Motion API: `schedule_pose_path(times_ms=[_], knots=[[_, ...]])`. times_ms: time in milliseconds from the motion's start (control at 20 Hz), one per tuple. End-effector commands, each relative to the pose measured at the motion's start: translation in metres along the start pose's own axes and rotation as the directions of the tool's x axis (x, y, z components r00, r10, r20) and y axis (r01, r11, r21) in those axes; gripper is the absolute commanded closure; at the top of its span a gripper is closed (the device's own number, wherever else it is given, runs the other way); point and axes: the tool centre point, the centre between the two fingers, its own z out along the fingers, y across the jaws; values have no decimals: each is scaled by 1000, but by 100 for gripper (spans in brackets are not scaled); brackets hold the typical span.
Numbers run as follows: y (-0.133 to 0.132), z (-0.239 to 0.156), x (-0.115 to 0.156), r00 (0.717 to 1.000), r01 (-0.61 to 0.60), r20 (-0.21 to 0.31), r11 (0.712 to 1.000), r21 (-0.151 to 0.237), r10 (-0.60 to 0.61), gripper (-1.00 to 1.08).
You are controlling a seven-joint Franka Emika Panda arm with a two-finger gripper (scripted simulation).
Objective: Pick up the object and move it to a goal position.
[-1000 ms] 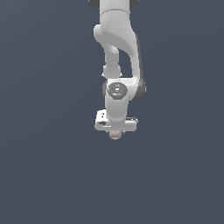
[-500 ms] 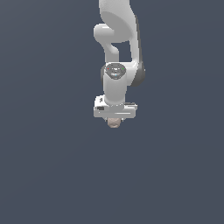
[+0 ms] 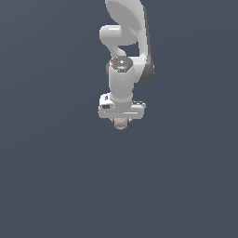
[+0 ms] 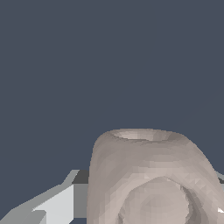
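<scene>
Under the white gripper (image 3: 121,120), in the middle of the exterior view, I see the object (image 3: 121,123), a small beige-pink lump that sticks out just below the hand and looks narrower than it. The fingers are closed on it but wide apart, I judge, because it hangs there w/ nothing under it; in the wrist view the object (image 4: 148,179) fills the near field, a grey finger (image 4: 52,205) is just beside it, and the ring on its face is visible. The arm (image 3: 124,51) stands approx. vertical above. No goal marker is visible to me, so I cannot say how far the carry is. Risk from here, in my opinion: the lump is rounded and the contact area is hidden, so a fast move or a turn of the wrist can let it slip or rotate out. No brand, label or text is readable anywhere.
</scene>
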Motion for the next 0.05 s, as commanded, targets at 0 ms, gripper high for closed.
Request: schedule_pose_path(times_ms=[0], knots=[[0, -2, -2, 1000, 0, 1, 1000, 0, 0, 108]])
